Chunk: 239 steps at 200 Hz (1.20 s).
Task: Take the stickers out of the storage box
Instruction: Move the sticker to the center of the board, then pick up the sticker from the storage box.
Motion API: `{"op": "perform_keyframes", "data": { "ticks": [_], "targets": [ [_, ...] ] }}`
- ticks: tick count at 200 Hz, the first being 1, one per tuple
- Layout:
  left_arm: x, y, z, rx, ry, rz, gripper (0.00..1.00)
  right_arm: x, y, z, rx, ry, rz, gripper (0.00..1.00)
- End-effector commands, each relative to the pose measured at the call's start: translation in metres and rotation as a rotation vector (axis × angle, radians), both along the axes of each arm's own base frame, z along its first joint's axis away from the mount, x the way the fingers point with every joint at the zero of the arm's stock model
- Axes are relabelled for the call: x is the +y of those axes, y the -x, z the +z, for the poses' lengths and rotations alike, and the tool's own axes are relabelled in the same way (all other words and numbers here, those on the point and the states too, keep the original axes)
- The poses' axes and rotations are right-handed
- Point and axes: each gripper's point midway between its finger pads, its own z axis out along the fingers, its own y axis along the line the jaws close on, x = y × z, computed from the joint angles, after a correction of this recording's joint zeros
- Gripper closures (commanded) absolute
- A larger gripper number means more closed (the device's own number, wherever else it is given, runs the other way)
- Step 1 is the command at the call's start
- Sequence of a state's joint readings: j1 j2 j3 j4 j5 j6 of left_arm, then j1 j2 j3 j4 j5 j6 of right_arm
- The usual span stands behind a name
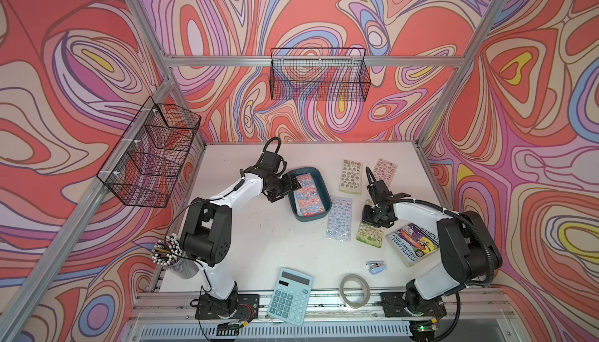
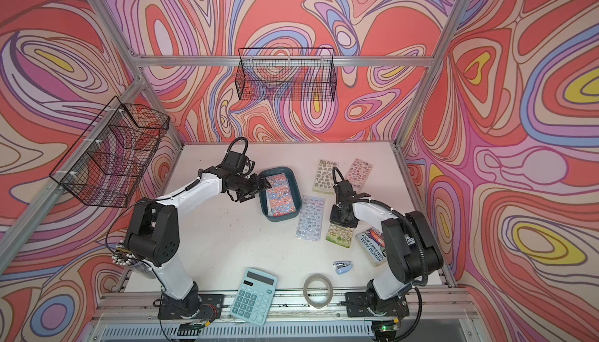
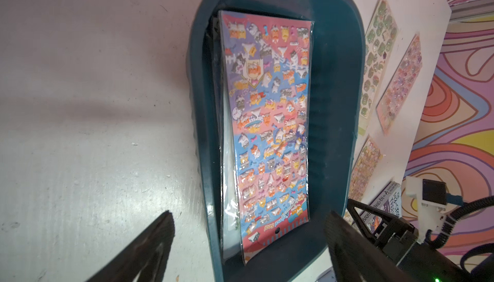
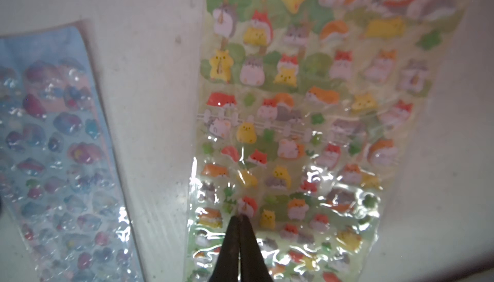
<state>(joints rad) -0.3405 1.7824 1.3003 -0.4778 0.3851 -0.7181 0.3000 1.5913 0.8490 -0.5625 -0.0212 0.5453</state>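
At nine o'clock of the shallow teal plastic storage box [image 1: 325, 196], spread left jaws may snag its rim, not the glossy pink-blue stickers [image 3: 270, 123]; right jaws are pressed together.

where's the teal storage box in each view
Both top views: the storage box sits just below the picture's middle.
Left wrist: it fills the centre.
Right wrist: not in it.
Shared landmark: the pink-and-blue sticker sheet lying inside the box.

"ANDY GRIFFITHS, TERRY DENTON" on book [image 1: 410, 244]
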Motion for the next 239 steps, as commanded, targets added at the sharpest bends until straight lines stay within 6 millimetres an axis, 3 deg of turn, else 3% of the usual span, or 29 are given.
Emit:
{"op": "perform_keyframes", "data": {
  "ticks": [1,20,48,70,91,108,142,145,181,218,239],
  "targets": [
    [-0.003,-0.007,0.005,-0.011,0.018,-0.001,0.09,0.008,0.017,-0.008,0.073,-0.009,0.003,1.0],
    [-0.003,-0.006,0.007,-0.014,0.016,-0.001,0.09,0.006,0.011,-0.004,0.066,0.013,0.009,1.0],
    [0.001,-0.004,0.011,-0.024,-0.001,0.0,0.09,0.006,-0.004,0.022,0.025,0.039,0.041,1.0],
    [0.002,-0.004,0.013,-0.03,-0.002,0.0,0.09,0.009,-0.023,0.056,-0.033,0.048,0.06,1.0],
    [0.003,-0.003,0.013,-0.03,-0.003,0.004,0.11,0.018,-0.055,0.103,-0.147,0.03,0.066,1.0],
    [0.003,-0.002,0.011,-0.027,-0.004,0.004,0.14,0.036,-0.082,0.132,-0.222,-0.025,0.088,0.99],
    [0.006,0.003,0.012,-0.028,-0.01,0.003,0.29,0.097,-0.114,0.16,-0.307,-0.059,0.187,0.75],
    [0.006,0.003,0.012,-0.029,-0.012,0.004,0.29,0.104,-0.117,0.153,-0.293,-0.063,0.195,0.73],
    [0.011,0.004,0.002,-0.008,-0.047,0.004,0.35,0.176,-0.125,0.143,-0.311,-0.187,0.279,0.67],
    [0.01,0.001,-0.008,0.017,-0.041,0.012,0.42,0.208,-0.127,0.101,-0.236,-0.2,0.359,0.66],
    [0.008,0.0,-0.013,0.03,-0.038,0.012,0.47,0.208,-0.132,0.085,-0.221,-0.167,0.363,0.65]
  ]
}}
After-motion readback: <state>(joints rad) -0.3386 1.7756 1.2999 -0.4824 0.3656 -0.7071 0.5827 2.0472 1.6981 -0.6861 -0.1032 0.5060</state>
